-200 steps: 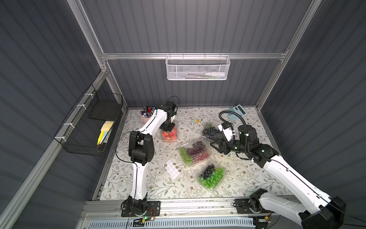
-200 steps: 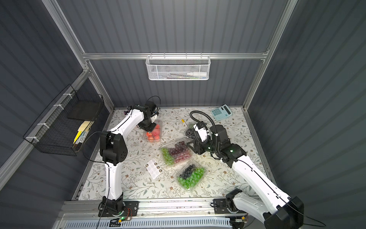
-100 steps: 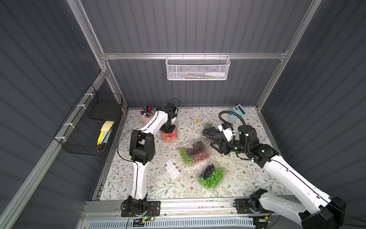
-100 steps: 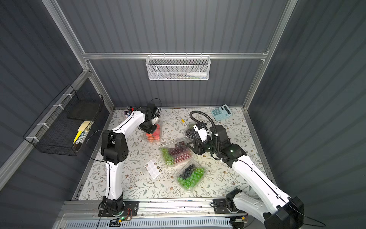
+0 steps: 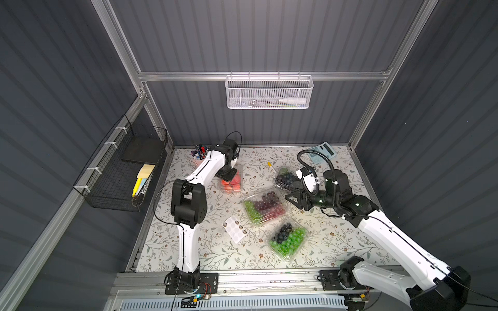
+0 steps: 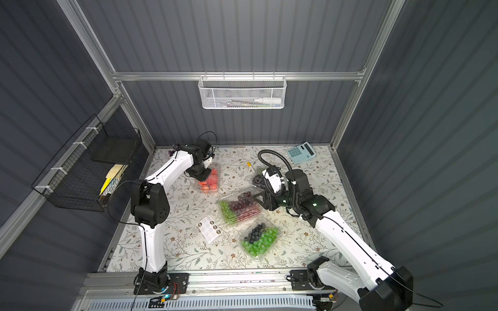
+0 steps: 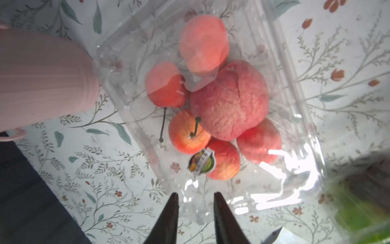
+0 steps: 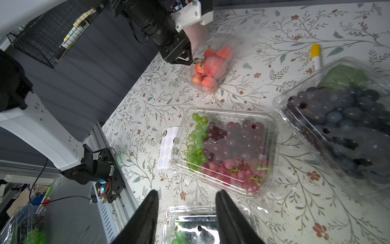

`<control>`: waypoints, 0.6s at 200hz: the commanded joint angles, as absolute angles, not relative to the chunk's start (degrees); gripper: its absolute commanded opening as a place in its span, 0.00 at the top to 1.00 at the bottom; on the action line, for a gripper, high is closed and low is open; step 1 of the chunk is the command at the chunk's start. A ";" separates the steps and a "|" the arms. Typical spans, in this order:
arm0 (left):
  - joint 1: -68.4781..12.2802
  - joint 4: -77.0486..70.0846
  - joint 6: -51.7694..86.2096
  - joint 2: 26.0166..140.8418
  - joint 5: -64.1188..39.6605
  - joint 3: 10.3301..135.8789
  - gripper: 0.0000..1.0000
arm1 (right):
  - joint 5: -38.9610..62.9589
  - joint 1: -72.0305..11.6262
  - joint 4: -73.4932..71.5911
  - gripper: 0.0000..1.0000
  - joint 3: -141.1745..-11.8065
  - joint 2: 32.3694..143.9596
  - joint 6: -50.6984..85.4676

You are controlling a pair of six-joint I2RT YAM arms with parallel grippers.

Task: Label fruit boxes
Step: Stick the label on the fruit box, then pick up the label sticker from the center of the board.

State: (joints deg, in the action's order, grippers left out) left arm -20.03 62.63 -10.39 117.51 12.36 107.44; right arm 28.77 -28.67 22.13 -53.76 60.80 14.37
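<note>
Down-frame from the red-fruit clamshell box (image 5: 233, 184) in a top view lies the sticker sheet (image 5: 235, 227); over the box is my left gripper (image 5: 229, 177), jaws parted and empty.

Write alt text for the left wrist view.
A clear box of red-orange fruit lies on the floral table, a round sticker on its lid. The left gripper, open, is poised near the sticker; a pink cup stands beside the box.

Bare table (image 5: 210, 242) left of sticker sheet (image 5: 235, 228), pink cup (image 7: 42, 80) beside red-fruit box (image 7: 228, 101)
</note>
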 commanded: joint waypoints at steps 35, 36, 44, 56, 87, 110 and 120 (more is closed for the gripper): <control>-14.71 60.68 -5.28 101.86 1.84 94.43 0.53 | 15.23 -43.52 32.38 0.51 -64.51 69.08 17.73; -14.56 60.53 -5.19 101.60 1.58 94.15 0.53 | 15.08 -43.77 32.45 0.51 -64.69 70.00 17.87; -13.58 59.38 -4.44 100.02 -0.15 91.35 0.52 | 13.43 -46.01 33.03 0.51 -65.71 72.38 19.39; -12.08 58.40 -3.34 98.10 -2.06 87.54 0.52 | 11.02 -49.62 33.36 0.50 -66.96 75.07 21.33; -7.79 55.23 -0.66 95.83 -5.66 79.59 0.51 | 5.30 -58.51 35.59 0.50 -71.52 84.38 26.80; -5.92 54.38 0.41 94.62 -5.97 76.23 0.51 | 2.25 -63.81 36.87 0.47 -75.86 91.99 30.17; -5.64 53.67 1.02 93.85 -5.33 75.26 0.51 | 0.82 -65.65 37.99 0.46 -78.52 96.04 30.63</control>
State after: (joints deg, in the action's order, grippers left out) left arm -6.44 55.81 -1.76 97.14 -3.22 77.12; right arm 6.92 -61.71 34.06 -73.56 89.80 25.93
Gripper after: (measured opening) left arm 0.487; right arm 0.529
